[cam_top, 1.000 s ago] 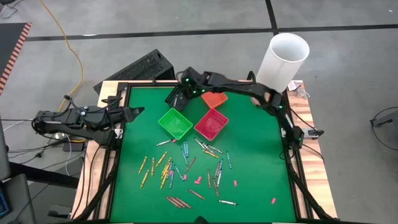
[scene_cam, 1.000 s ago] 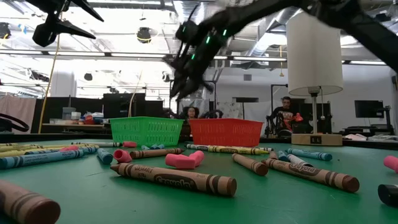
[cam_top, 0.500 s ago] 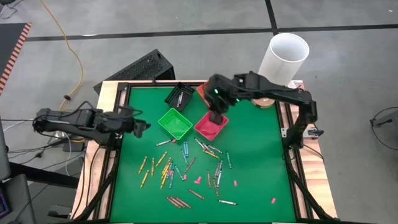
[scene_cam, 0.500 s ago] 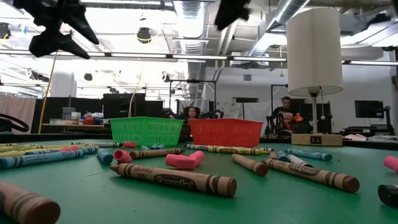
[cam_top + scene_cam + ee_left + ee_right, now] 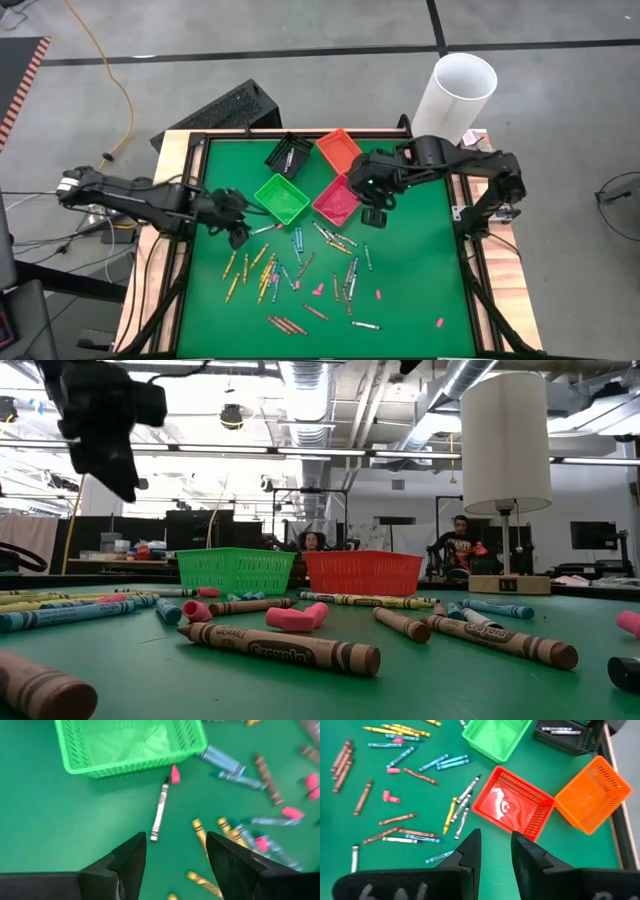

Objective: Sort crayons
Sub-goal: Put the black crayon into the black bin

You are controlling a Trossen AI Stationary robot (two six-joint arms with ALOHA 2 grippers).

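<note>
Presently the crayons [image 5: 300,275] lie scattered loose on the green table [image 5: 410,290], spread across its middle and near part, in front of the coloured bins. None is held by either arm.

Left gripper [image 5: 238,232] hangs over the table just beside the green bin [image 5: 282,198], on that bin's near-left side. Its jaws stand apart with nothing between them. In its wrist view a grey crayon [image 5: 159,811] lies on the mat ahead of the fingertips, close to the green bin's wall, with a small pink bit [image 5: 175,774] near its far end.

Right gripper [image 5: 373,214] is positioned beside the red bin [image 5: 338,200], on its right. Its jaws are partly apart and empty.

Orange bin [image 5: 339,150] and black bin [image 5: 288,153] sit behind the green and red ones. The black bin holds a few pale crayons [image 5: 555,729]. A white cylinder [image 5: 456,98] stands at the far right corner.
</note>
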